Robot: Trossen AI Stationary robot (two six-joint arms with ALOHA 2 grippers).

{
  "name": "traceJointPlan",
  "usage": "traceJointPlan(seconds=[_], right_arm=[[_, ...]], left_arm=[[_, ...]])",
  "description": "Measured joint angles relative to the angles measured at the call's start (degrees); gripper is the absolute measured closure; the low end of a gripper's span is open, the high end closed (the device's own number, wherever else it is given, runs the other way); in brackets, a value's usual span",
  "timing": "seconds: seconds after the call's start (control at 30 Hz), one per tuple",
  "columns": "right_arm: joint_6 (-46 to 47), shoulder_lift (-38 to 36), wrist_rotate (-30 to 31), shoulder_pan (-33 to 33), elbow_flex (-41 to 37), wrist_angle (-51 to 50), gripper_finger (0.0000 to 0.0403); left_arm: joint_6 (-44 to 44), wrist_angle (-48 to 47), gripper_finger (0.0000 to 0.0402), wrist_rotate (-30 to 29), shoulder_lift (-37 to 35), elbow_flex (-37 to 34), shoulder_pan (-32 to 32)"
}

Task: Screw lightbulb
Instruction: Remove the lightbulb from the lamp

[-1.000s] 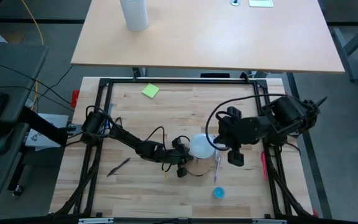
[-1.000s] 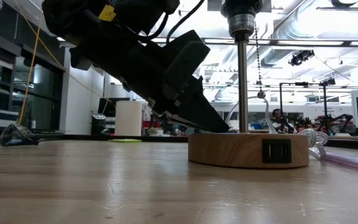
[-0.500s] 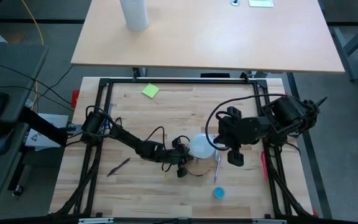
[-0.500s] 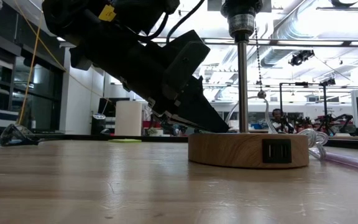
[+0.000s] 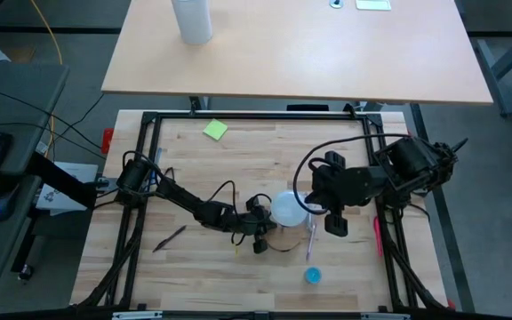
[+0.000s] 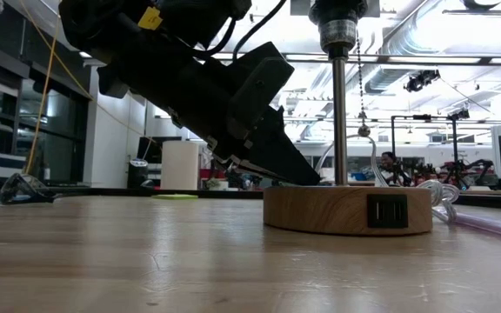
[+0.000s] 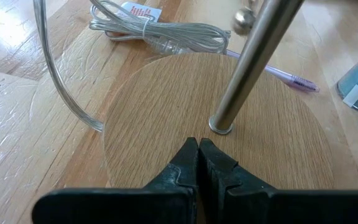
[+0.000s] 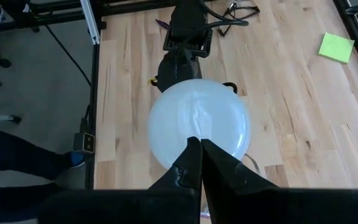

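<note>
The lightbulb's white globe [image 5: 288,208] [image 8: 199,118] sits high over the lamp's round wooden disc [image 7: 160,112] [image 6: 320,211], at the head of the metal pole [image 6: 340,113]. Its neck and screw base are hidden under the globe. My right gripper [image 8: 199,142] [image 5: 308,212] is shut, its fingertips over the globe's top. My left gripper [image 7: 199,142] [image 6: 307,179] is shut, low on the disc beside the pole's foot [image 7: 220,126]. My left gripper presses its shut fingertips down on the disc's flat top face [image 7: 194,127], just short of the pole's foot. It slants down from the table's left side. The disc lies flat on the table. My right gripper's shut fingertips [image 8: 191,152] lie over the globe's top from above, slanting down. I cannot tell whether they touch it.
A bundled clear cord [image 7: 160,34] and a purple pen [image 5: 310,238] lie right of the disc, with a small teal cup [image 5: 313,276] nearer the front edge. A dark pen [image 5: 171,238] lies at front left, a yellow note [image 5: 215,130] at the far left.
</note>
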Motion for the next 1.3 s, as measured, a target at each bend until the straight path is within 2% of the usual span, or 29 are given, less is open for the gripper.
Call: traceJointPlan(seconds=[0.57,1.1,1.3], right_arm=[[0.4,0.0,-0.6,0.0,0.0,0.0,0.0403],[0.5,0.0,-1.1,0.0,0.0,0.0,0.0403],[2.6,0.0,-1.0,0.0,0.0,-0.2,0.0403]], left_arm=[[-2.6,0.2,0.0402,0.7,-0.2,0.0,0.0],[-1.3,0.0,0.0402,1.1,-0.3,0.0,0.6],[-4.4,0.6,0.0402,2.8,-0.6,-0.1,0.7]])
